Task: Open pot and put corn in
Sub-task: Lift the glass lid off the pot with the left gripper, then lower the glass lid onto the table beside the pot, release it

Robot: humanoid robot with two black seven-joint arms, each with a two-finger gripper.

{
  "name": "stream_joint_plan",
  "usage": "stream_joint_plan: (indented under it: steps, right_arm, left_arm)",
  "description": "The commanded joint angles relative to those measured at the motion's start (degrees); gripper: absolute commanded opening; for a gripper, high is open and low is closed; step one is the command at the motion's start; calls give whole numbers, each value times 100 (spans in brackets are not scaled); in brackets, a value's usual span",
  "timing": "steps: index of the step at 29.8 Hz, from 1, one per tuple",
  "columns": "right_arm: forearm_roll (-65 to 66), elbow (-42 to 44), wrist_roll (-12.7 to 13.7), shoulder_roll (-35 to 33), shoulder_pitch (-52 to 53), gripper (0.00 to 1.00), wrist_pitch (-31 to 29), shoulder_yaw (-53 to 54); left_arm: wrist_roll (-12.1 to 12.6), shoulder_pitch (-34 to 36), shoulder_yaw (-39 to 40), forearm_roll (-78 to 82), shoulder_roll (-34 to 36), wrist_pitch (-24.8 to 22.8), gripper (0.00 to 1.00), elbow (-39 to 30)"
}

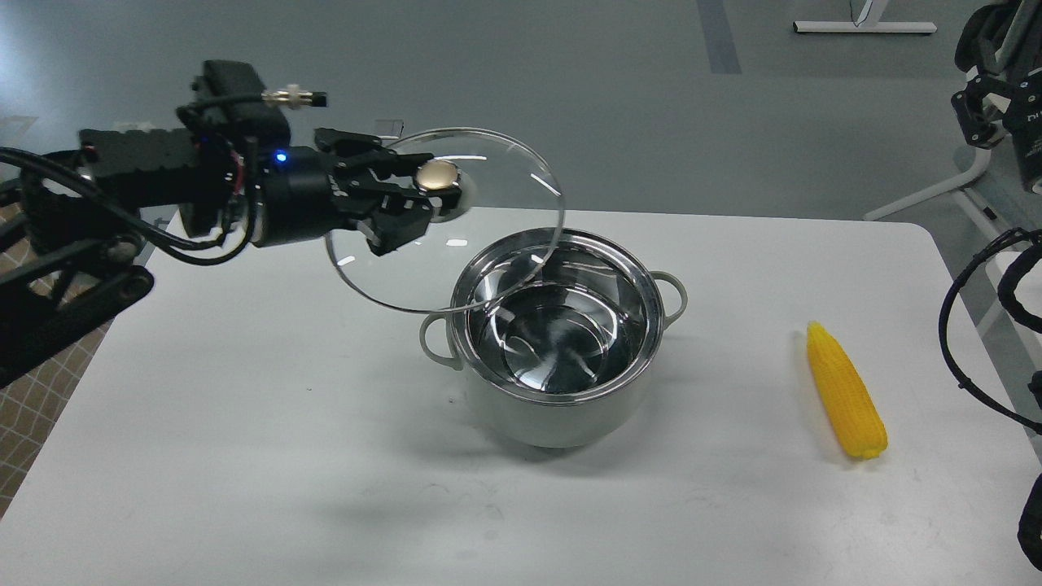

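Observation:
The pale grey-green pot stands open at the middle of the white table, its shiny steel inside empty. My left gripper is shut on the gold knob of the clear glass lid. It holds the lid in the air, up and to the left of the pot, with the lid's lower edge over the pot's left rim. The yellow corn cob lies on the table to the right of the pot, pointed end away from me. My right gripper is partly in view at the upper right; its cables show at the right edge.
The white table has bare surface left of and in front of the pot. My right gripper is held in the air at the upper right. A beige checked cloth lies off the left edge.

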State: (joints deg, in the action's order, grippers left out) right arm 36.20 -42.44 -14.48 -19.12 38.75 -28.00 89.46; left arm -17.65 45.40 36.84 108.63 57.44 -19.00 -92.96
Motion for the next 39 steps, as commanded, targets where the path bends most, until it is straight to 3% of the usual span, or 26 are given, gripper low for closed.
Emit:
stream_joint_plan:
  steps: [1,6,10,14,19,39]
  right_arm:
    - [-8,-1,-2,5,1,100,0,1]
    - [1,-10,7,13,1,100,0,1]
    - [1,-1,7,-4,-17,100,0,1]
    - [-8,-10,7,-4,-69,100,0,1]
    - [-8,-18,7,13,-113,100,0,1]
    - [-8,-123,16,48,-253,100,0,-16]
  left_arm:
    - [16,-495,25,-211,741,134,35,111]
    - [77,-1208,25,-184,875,230,34,656]
    - [60,-1639,-81,-211,813,835,34,1402]
    - [60,-1920,-186,-237,743,1065,34,1772]
    - [68,-2175,-256,-237,33,1311,34,2421]
    - [16,-2483,-265,-255,-329,1654,36,2924]
